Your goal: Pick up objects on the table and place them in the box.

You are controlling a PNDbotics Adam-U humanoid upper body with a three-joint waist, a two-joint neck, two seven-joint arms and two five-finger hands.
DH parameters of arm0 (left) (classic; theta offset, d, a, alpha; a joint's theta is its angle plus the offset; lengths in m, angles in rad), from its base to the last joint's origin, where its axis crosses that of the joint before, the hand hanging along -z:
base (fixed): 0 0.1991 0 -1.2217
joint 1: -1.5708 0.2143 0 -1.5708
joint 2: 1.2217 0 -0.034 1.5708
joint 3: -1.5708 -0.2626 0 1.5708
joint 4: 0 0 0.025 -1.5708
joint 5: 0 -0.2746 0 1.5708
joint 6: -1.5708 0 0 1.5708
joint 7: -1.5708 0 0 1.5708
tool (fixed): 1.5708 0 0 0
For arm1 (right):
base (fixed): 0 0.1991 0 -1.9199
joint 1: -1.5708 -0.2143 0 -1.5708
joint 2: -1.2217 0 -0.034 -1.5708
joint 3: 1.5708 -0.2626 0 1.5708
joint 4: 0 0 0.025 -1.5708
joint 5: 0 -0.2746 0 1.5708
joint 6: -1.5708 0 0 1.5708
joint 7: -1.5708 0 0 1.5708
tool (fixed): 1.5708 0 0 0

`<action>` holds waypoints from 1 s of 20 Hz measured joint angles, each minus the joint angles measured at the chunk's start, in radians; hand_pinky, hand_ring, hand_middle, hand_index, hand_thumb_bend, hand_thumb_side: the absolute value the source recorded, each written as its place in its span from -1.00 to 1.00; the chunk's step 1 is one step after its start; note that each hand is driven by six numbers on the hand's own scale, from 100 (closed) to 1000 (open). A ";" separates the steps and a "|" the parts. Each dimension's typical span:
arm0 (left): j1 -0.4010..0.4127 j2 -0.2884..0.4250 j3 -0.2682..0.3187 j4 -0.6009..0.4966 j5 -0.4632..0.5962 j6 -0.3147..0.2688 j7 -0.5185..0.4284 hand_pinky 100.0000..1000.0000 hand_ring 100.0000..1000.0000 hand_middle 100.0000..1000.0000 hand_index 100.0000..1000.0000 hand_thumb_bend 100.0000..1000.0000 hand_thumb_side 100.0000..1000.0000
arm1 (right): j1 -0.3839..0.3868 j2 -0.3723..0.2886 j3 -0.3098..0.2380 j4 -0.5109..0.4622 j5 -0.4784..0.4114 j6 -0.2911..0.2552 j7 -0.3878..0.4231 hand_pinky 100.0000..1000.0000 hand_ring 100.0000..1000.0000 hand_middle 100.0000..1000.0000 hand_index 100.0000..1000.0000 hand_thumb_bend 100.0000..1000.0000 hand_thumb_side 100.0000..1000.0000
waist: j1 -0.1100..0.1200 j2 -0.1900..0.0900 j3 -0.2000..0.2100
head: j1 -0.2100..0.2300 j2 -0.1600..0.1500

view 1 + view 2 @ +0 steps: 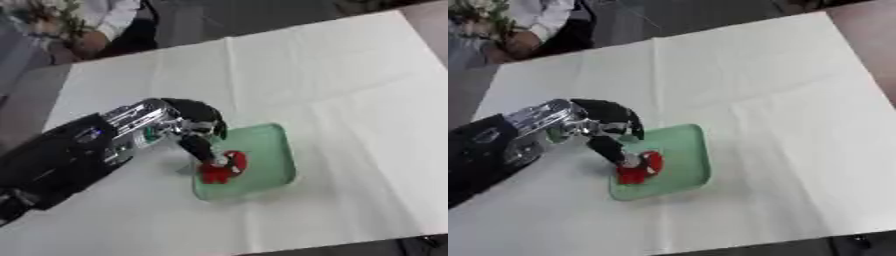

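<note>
A small red object (pixel 224 169) lies in the near left corner of a shallow pale green box (pixel 267 145) on the white tablecloth. My left hand (pixel 194 124) comes in from the left and hangs over the box's left edge. Its fingers are curled, and one dark finger (pixel 198 147) reaches down with its tip on the red object. Whether the object rests on the box floor or is lifted slightly I cannot tell. My right hand shows in neither view.
The white tablecloth (pixel 341 80) covers the table, with bare cloth to the right of and behind the box. The table's near edge runs along the bottom right. A person sits past the far left corner, away from the objects.
</note>
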 measured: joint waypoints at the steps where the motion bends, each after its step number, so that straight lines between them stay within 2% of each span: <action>1: -0.001 -0.002 0.006 -0.002 -0.010 0.002 -0.001 0.52 0.76 0.86 0.93 0.05 0.98 | 0.000 0.000 0.000 0.000 0.000 0.000 0.000 -1.00 -0.26 -0.36 -0.25 -0.88 -0.31 | 0.000 0.000 0.000 | -0.003 0.000; 2: -0.001 -0.004 0.014 -0.006 -0.018 0.006 0.000 0.62 0.83 0.91 0.96 0.11 1.00 | 0.000 0.000 0.000 0.000 0.000 0.000 0.000 -1.00 -0.26 -0.36 -0.25 -0.88 -0.32 | 0.000 0.000 0.000 | -0.006 0.000; 5: 0.000 -0.004 0.048 -0.031 -0.030 0.022 0.017 0.59 0.81 0.89 0.95 0.12 1.00 | 0.000 0.000 -0.003 0.000 0.000 0.001 -0.002 -1.00 -0.26 -0.36 -0.25 -0.88 -0.32 | 0.000 0.000 0.001 | -0.008 0.000; 6: 0.006 -0.004 0.066 -0.048 -0.030 0.033 0.028 0.46 0.72 0.82 0.90 0.05 0.95 | 0.000 0.000 -0.005 0.000 0.000 0.001 -0.002 -1.00 -0.26 -0.37 -0.25 -0.87 -0.32 | 0.000 0.000 0.002 | -0.008 0.000; 7: 0.019 -0.004 0.090 -0.070 -0.028 0.046 0.043 0.44 0.70 0.81 0.89 0.04 0.94 | 0.000 0.000 -0.006 0.000 0.000 0.002 -0.003 -1.00 -0.26 -0.37 -0.25 -0.87 -0.32 | 0.000 0.000 0.006 | -0.009 0.000; 8: 0.038 -0.004 0.118 -0.099 -0.023 0.063 0.064 0.32 0.60 0.76 0.88 -0.06 0.84 | 0.000 0.000 -0.006 0.000 0.001 0.002 -0.003 -1.00 -0.26 -0.37 -0.25 -0.87 -0.32 | 0.000 0.000 0.011 | -0.014 0.000; 9: 0.061 -0.003 0.152 -0.131 -0.014 0.082 0.088 0.39 0.66 0.78 0.88 -0.01 0.90 | 0.001 -0.001 -0.007 0.000 0.002 0.001 -0.005 -1.00 -0.26 -0.37 -0.25 -0.87 -0.32 | 0.000 0.000 0.016 | -0.018 0.000; 10: 0.088 -0.003 0.184 -0.164 -0.004 0.104 0.114 0.18 0.49 0.70 0.85 -0.10 0.78 | 0.002 -0.003 -0.008 0.000 0.003 0.001 -0.007 -1.00 -0.27 -0.38 -0.25 -0.87 -0.32 | 0.000 0.000 0.021 | -0.021 0.000; 11: 0.119 -0.005 0.223 -0.199 0.007 0.128 0.146 0.16 0.48 0.69 0.84 -0.11 0.78 | 0.007 -0.008 -0.012 0.000 0.005 0.001 -0.009 -1.00 -0.27 -0.38 -0.25 -0.87 -0.32 | -0.002 0.000 0.026 | -0.026 0.000; 12: 0.157 -0.008 0.265 -0.235 0.019 0.153 0.184 0.03 0.39 0.63 0.81 -0.12 0.76 | 0.012 -0.011 -0.013 0.000 0.007 0.001 -0.011 -1.00 -0.28 -0.38 -0.25 -0.88 -0.33 | -0.005 0.000 0.034 | -0.030 0.000; 14: 0.233 -0.033 0.349 -0.305 0.048 0.205 0.275 -0.10 0.26 0.56 0.76 -0.11 0.68 | 0.024 -0.017 -0.018 0.000 0.015 0.000 -0.016 -1.00 -0.31 -0.41 -0.25 -0.88 -0.33 | -0.015 0.000 0.050 | -0.036 -0.009; 16: 0.293 -0.072 0.422 -0.367 0.082 0.248 0.383 -0.20 0.16 0.50 0.73 -0.10 0.65 | 0.037 -0.022 -0.020 0.000 0.023 0.001 -0.020 -1.00 -0.34 -0.43 -0.25 -0.89 -0.34 | -0.026 0.000 0.067 | -0.046 -0.041; 17: 0.312 -0.093 0.452 -0.389 0.101 0.261 0.439 -0.18 0.18 0.51 0.74 -0.11 0.66 | 0.045 -0.027 -0.021 0.000 0.027 0.000 -0.022 -1.00 -0.34 -0.42 -0.25 -0.88 -0.34 | -0.029 0.000 0.076 | -0.051 -0.064; 18: 0.324 -0.115 0.477 -0.405 0.122 0.266 0.493 -0.31 0.07 0.44 0.70 -0.12 0.61 | 0.051 -0.032 -0.021 0.000 0.031 0.000 -0.023 -1.00 -0.38 -0.45 -0.25 -0.89 -0.34 | -0.031 0.000 0.084 | -0.051 -0.085; 20: 0.330 -0.167 0.519 -0.423 0.166 0.254 0.605 -0.41 -0.02 0.36 0.64 -0.17 0.58 | 0.068 -0.042 -0.023 0.000 0.038 -0.002 -0.024 -1.00 -0.41 -0.47 -0.25 -0.90 -0.34 | -0.038 -0.002 0.101 | -0.056 -0.130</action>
